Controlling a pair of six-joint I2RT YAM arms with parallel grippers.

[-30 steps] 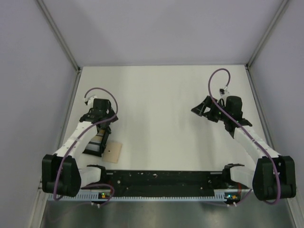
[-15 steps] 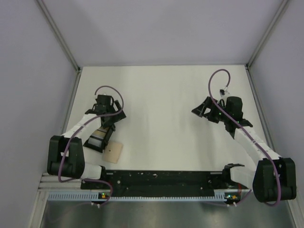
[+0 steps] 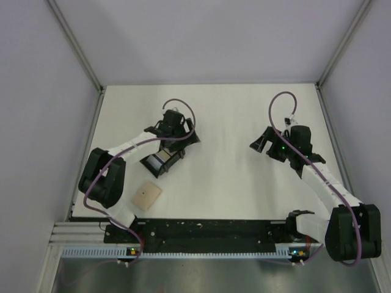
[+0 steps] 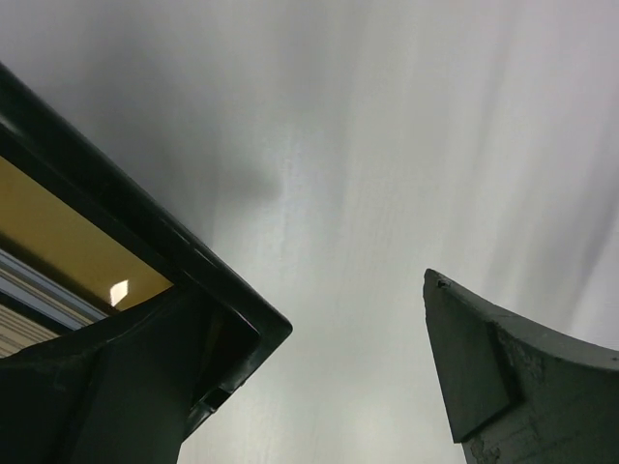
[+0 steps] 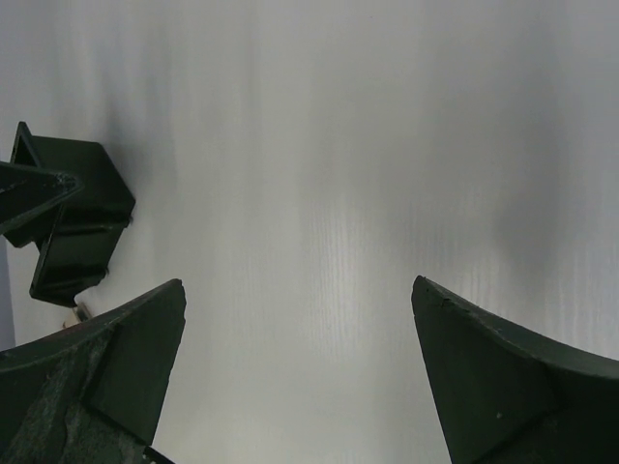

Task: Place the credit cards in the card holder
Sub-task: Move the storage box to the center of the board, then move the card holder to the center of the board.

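Note:
The tan card holder lies flat on the table near the left arm's base. A black open tray stands beyond it. In the left wrist view the tray holds a yellow-orange credit card with pale card edges beside it. My left gripper is open. One of its fingers is at the tray's corner wall and the other is clear of it over bare table; its fingertips' midpoint is here in the wrist view. My right gripper is open and empty over bare table at the right.
The white table is walled by grey panels at the left, right and back. The arms' black base rail runs along the near edge. The right wrist view shows the left gripper far off at its left.
My left arm has swung right toward the table's middle, and the black tray has moved with it, away from the card holder. The right arm has barely moved.

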